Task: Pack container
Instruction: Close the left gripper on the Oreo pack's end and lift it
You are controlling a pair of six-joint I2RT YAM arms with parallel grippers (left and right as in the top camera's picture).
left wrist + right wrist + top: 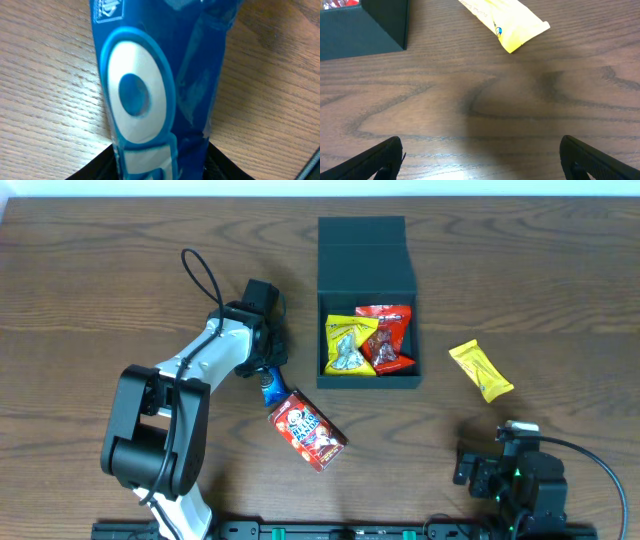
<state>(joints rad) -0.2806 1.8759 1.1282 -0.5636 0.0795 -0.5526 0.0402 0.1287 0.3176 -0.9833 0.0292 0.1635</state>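
The container, probably light, stiff cardboard best gripped by a wall, sat open near the table's far edge. The left gripper straddled a soft packet, whether clamped unclear. The right gripper stood apart.

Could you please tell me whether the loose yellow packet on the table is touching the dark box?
Apart. The overhead view shows a strip of bare table between the loose yellow packet and the box.
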